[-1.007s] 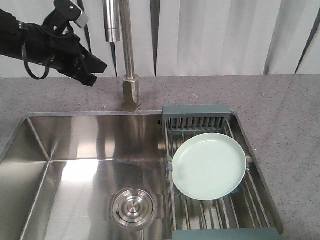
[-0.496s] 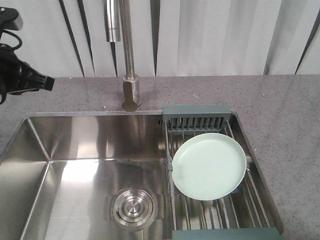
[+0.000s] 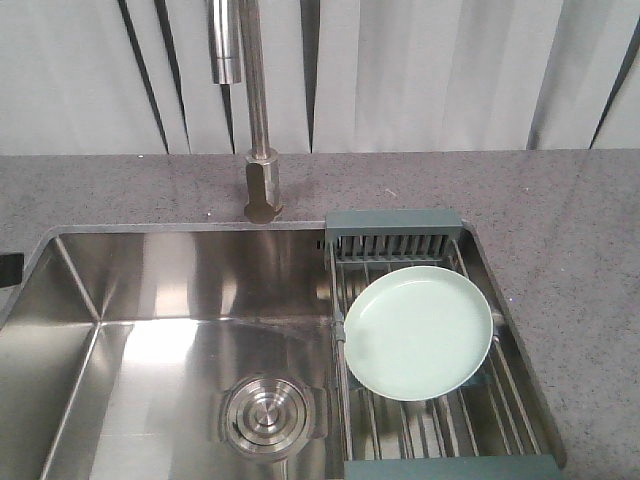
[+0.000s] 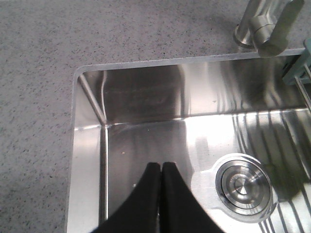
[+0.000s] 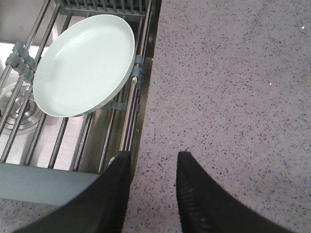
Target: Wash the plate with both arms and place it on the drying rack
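1. The plate (image 3: 418, 331) lies tilted on the bars of the drying rack (image 3: 395, 222) over the sink (image 3: 160, 300); nothing grips it.
2. Left pincer (image 4: 161, 167): tips pressed together, empty, above the basin.
3. Right pincer (image 5: 153, 162): spread apart, empty, over the desk (image 5: 233, 87) just beside the rack.

One plate (image 3: 418, 332), one drying rack (image 3: 395, 227) (one faucet (image 3: 262, 150)).

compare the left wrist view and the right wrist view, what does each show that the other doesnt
Only the left wrist view shows the shut left gripper over the sink basin, the drain strainer and the faucet base. Only the right wrist view shows the plate lying on the drying rack, with the open right gripper over the rack's edge. Both show the speckled grey countertop.
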You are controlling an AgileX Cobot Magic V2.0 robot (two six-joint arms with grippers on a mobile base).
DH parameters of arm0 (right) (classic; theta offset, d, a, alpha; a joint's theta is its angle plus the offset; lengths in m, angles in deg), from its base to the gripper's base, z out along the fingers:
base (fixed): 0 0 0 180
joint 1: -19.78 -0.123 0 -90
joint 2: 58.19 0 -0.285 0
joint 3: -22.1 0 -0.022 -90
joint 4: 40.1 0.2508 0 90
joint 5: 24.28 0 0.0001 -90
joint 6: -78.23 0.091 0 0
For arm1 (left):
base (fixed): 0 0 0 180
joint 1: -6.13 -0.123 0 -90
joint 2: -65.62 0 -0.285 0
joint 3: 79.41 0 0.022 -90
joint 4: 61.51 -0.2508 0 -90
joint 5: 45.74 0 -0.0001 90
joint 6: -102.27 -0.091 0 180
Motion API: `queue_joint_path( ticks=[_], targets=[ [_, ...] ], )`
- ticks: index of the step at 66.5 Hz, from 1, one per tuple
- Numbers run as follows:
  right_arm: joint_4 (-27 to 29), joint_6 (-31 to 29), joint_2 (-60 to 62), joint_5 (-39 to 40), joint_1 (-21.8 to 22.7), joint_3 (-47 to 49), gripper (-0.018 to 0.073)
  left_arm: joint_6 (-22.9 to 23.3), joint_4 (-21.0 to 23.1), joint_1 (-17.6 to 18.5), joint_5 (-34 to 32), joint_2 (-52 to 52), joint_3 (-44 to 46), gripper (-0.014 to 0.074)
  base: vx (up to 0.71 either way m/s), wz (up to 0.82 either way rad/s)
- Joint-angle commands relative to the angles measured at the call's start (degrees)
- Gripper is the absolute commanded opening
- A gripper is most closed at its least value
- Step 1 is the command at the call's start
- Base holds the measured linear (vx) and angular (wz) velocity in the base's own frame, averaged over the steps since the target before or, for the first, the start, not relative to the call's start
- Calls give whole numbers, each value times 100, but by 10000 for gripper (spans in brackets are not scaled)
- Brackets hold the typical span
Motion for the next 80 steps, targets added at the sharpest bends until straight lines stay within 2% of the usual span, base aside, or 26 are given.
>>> queue_joint_path(
  ticks=[1,37,80],
  targets=[
    [11,-33,-16,299,32,155,232,268,-64,-10,-312,409,-61,-6,0,0],
    [6,-33,-16,299,32,155,232,261,-79,-10,-150,2189,-1203,-6,0,0],
    [6,-33,-16,299,32,155,232,261,-57,-4,12,2247,-1223,-6,0,0]
  ],
)
